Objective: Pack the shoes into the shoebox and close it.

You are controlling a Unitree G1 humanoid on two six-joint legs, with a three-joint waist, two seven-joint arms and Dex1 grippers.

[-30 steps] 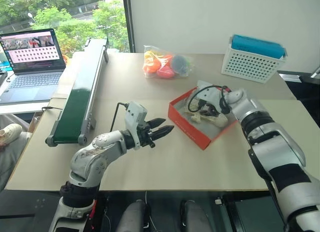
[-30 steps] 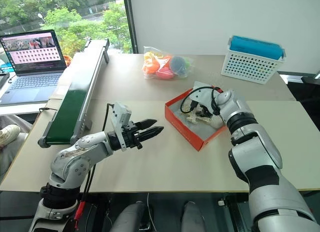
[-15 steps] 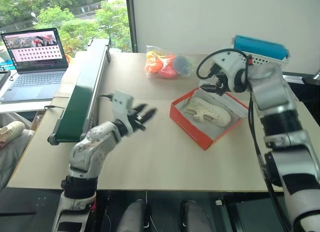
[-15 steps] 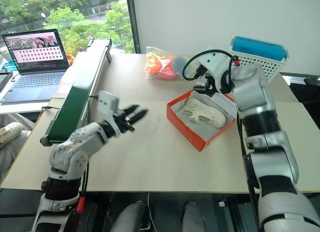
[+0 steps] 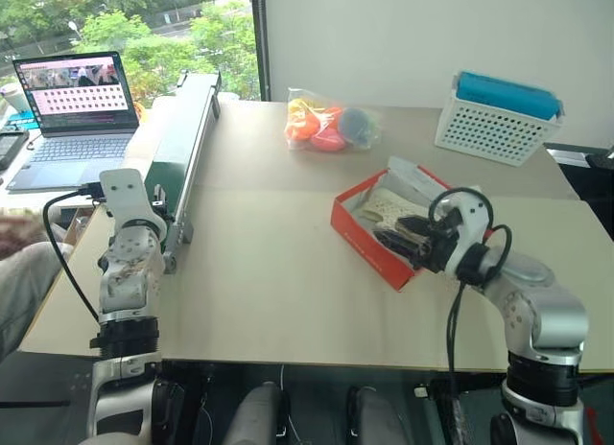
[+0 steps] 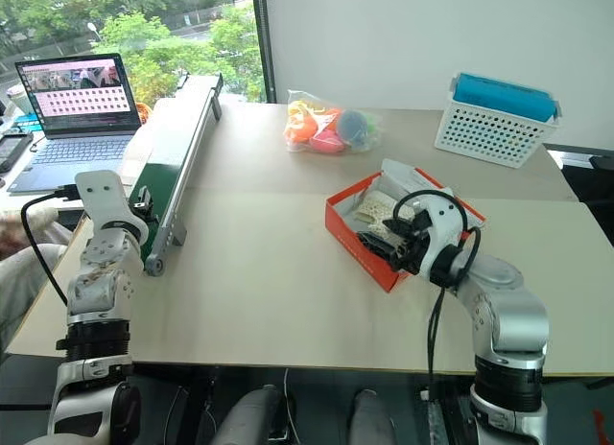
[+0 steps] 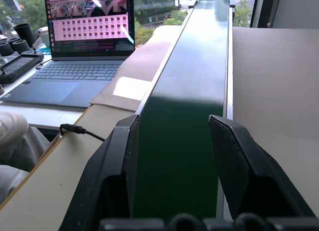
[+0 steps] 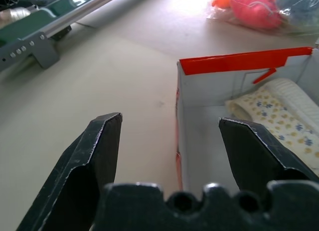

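The red-orange shoebox [image 5: 367, 245] lies open on the table, right of the middle, its pale lid [image 5: 418, 179] folded back on the far side. A cream shoe [image 8: 281, 125] with a flowered insole lies inside it. My right gripper [image 5: 398, 236] hangs open over the box's near corner, and the red-edged wall [image 8: 234, 61] shows between its fingers with nothing held. My left gripper [image 7: 174, 124] is far off at the table's left, open and empty, pointing along the green conveyor belt [image 7: 187, 96].
The conveyor [image 5: 182, 128] runs along the table's left side, with a laptop [image 5: 77, 95] beyond it. A bag of colourful toys [image 5: 331, 128] and a white perforated basket [image 5: 497, 128] with a blue top stand at the back. A person's leg [image 5: 19, 263] shows at the left edge.
My left arm has swung left, from the table's middle to the conveyor. My right gripper has come back and up, from over the box's far side to its near corner.
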